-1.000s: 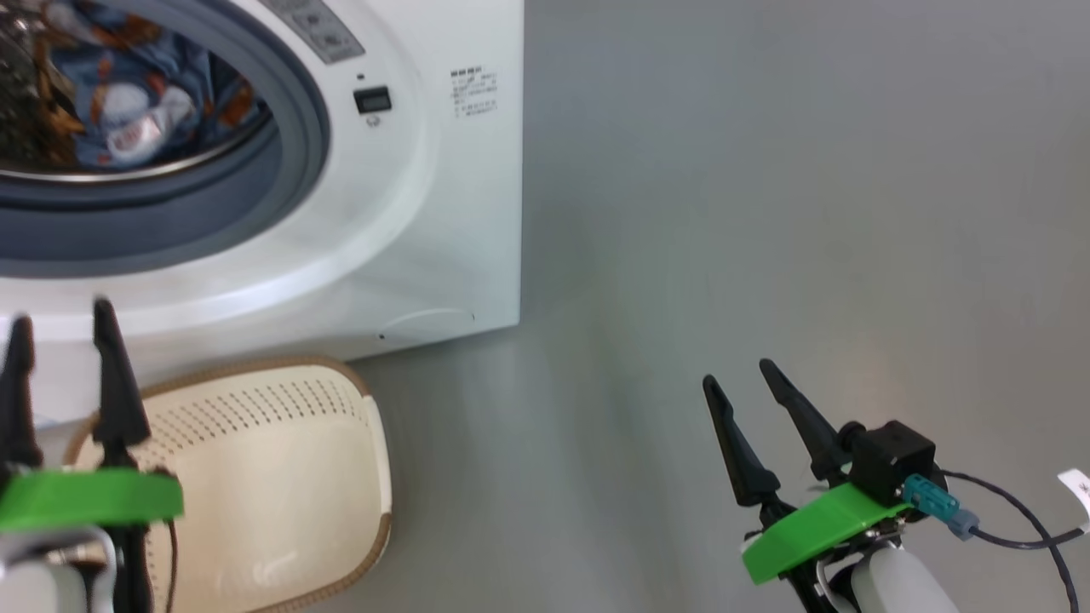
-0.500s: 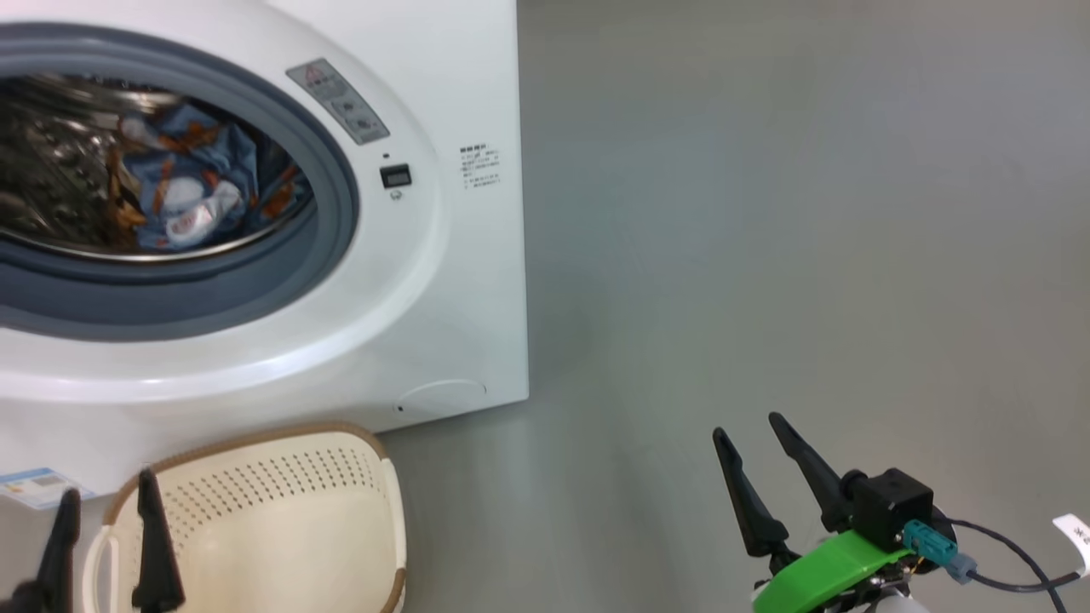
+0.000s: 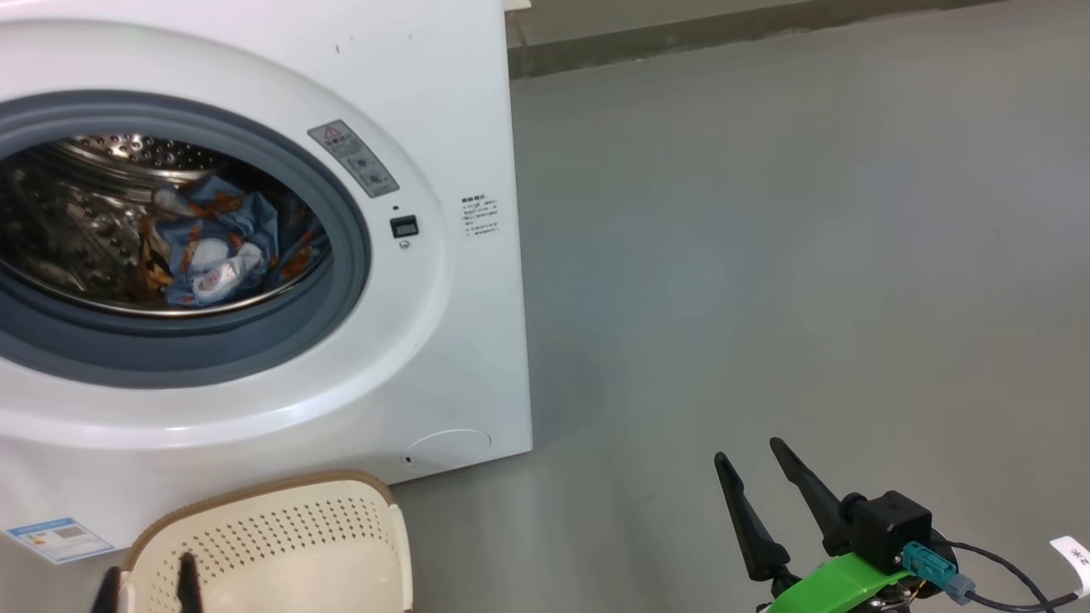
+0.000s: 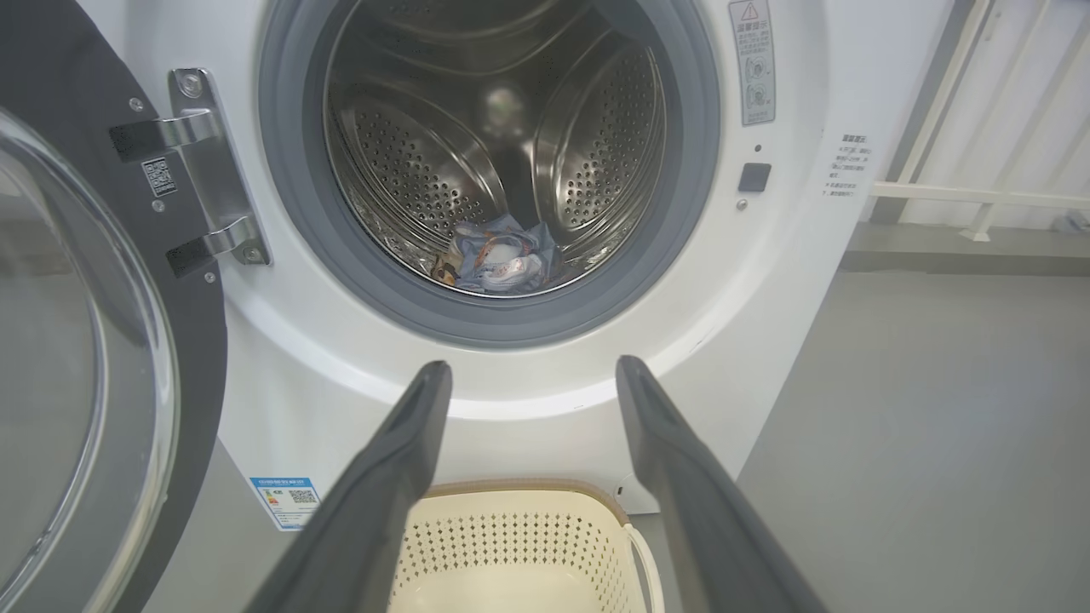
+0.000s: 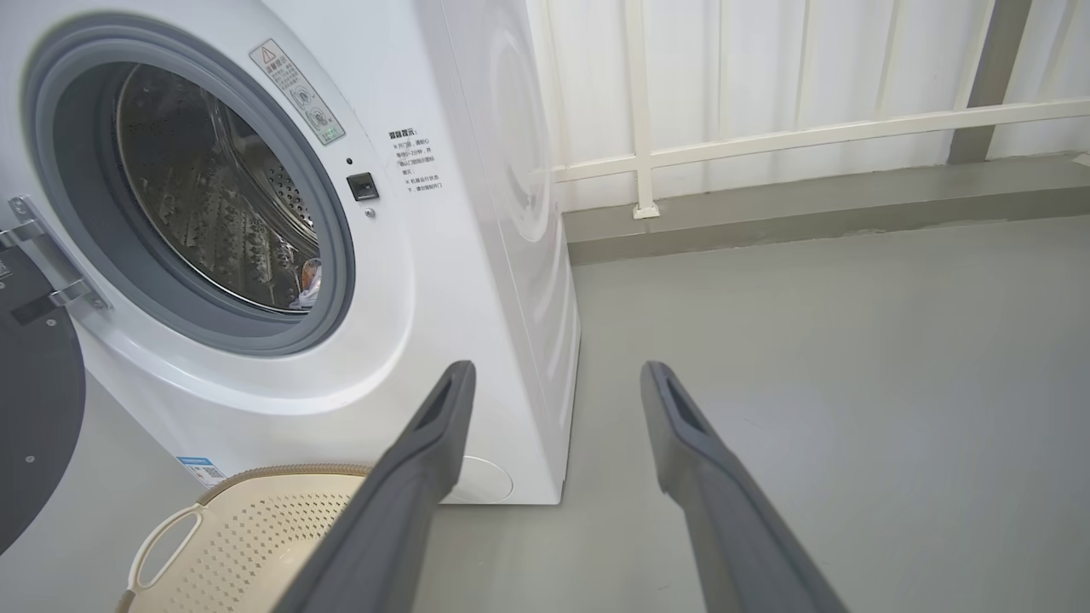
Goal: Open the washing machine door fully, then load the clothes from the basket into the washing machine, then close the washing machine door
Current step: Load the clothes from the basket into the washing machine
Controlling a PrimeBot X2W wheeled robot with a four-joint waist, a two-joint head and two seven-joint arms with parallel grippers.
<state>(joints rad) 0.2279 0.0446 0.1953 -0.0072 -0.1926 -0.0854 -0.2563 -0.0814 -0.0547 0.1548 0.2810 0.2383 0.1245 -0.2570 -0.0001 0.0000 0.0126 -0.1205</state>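
The washing machine (image 3: 460,340) stands at the left, its steel drum exposed. Blue clothes with orange prints (image 3: 213,251) lie at the drum's bottom, also seen as clothes (image 4: 498,264) in the left wrist view. The washing machine door (image 4: 85,340) is swung wide open on its hinge at the left. The cream basket (image 3: 281,536) sits on the floor before the machine; what shows of its inside holds nothing. My left gripper (image 3: 146,583) is open over the basket's near side, its fingers (image 4: 409,460) pointing at the machine. My right gripper (image 3: 749,453) hangs open over bare floor, right of the machine.
Grey floor (image 3: 809,255) stretches to the right of the machine. A white railing (image 5: 809,132) and a low kerb (image 5: 809,217) run along the back. A blue label sticker (image 3: 60,538) and a round flap (image 3: 447,447) sit low on the machine's front.
The head camera has tilted up, so machine and basket sit lower in the picture. My left gripper has drawn back towards me and a little right. Both grippers stay open.
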